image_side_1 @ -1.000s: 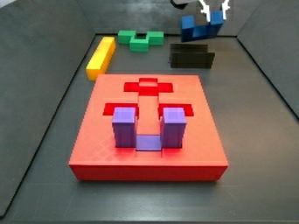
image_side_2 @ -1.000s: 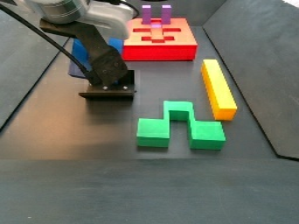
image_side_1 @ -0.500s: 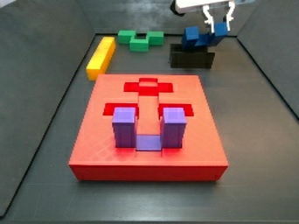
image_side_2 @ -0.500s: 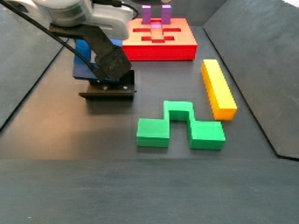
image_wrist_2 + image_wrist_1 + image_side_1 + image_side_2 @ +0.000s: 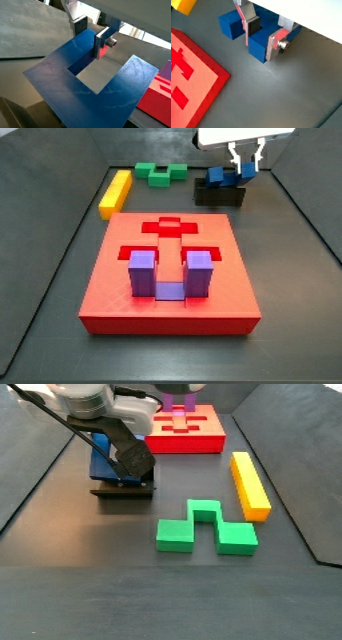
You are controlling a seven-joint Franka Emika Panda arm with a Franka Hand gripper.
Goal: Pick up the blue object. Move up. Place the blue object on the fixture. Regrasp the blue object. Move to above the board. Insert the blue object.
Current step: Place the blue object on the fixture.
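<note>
The dark blue arch-shaped blue object [image 5: 218,175] sits on top of the black fixture [image 5: 221,196] at the far right of the floor, also seen in the other side view as the blue object [image 5: 102,459] on the fixture [image 5: 123,488]. My gripper [image 5: 245,166] comes down from above and is shut on one leg of it. Both wrist views show that leg [image 5: 258,50] pinched between the silver fingers, with the gripper [image 5: 261,44] [image 5: 90,37] straddling the blue object [image 5: 60,75]. The red board [image 5: 170,278] with its cross recess lies in front of the fixture.
A purple U-shaped block [image 5: 166,273] stands in the board's near end. A green block [image 5: 167,173] and a long yellow bar [image 5: 116,190] lie at the back left. Dark walls [image 5: 301,218] ring the floor.
The gripper has come down with the blue object from above the fixture until the block rests on the fixture. Nothing else has moved.
</note>
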